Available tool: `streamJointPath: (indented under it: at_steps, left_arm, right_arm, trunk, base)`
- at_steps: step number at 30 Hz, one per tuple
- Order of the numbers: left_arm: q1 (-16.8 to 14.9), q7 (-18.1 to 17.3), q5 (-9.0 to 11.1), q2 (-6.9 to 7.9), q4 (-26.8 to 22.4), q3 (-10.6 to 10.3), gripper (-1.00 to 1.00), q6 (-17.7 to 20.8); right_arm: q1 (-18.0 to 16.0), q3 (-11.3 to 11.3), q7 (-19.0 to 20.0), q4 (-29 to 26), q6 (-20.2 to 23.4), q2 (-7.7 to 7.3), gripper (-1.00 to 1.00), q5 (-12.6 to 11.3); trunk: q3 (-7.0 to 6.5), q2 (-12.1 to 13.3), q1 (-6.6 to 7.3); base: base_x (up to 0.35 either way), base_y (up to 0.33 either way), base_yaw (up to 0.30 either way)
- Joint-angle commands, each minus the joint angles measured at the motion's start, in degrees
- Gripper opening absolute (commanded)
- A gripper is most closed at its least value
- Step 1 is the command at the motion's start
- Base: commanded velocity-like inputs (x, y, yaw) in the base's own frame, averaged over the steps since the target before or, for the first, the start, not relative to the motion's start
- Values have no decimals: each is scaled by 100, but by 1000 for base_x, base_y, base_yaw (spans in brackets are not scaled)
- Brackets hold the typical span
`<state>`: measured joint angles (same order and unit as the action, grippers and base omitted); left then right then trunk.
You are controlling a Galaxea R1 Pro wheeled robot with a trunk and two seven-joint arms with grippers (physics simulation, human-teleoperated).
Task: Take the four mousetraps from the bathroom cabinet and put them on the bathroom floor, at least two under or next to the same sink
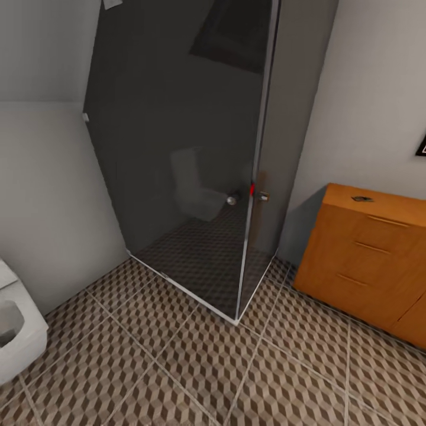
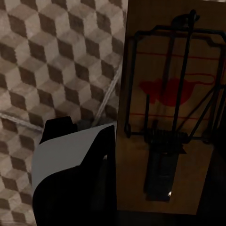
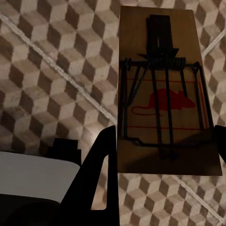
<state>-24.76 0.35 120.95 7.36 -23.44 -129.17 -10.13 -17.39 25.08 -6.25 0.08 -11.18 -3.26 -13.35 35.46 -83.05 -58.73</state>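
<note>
Carrying one mousetrap [image 2: 169, 108] in the left gripper [image 2: 155, 160] and a second mousetrap [image 3: 165, 94] in the right gripper [image 3: 160, 155], each clamped across its short width, long axis running along the fingers. Hung both above the bathroom floor [image 1: 177, 367], neither touching it. Faced a dark glass shower enclosure [image 1: 183, 148] at 12 o'clock, the cabinet [image 1: 367, 260] at 3 o'clock with another small dark piece, probably a mousetrap [image 1: 361, 199], on top. Judged neither arm nearer to a sink; a white fixture [image 1: 18, 337] at 8 o'clock, identity unclear.
</note>
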Motion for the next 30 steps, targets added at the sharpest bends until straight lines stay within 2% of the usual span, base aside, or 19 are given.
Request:
streamJointPath:
  at_steps: [1,30]
  left_arm:
    - [-11,26,38,-2,-30,-47,-100,-41]
    - [-11,26,34,-15,-109,-47,-100,-41]
  right_arm:
    - [-1,50,1,1,-18,0,-100,-62]
    - [-1,50,1,1,-19,-3,-100,-56]
  trunk:
    - [12,-3,0]
    - [192,-3,0]
  base:
    - [0,0,230]
    - [0,0,230]
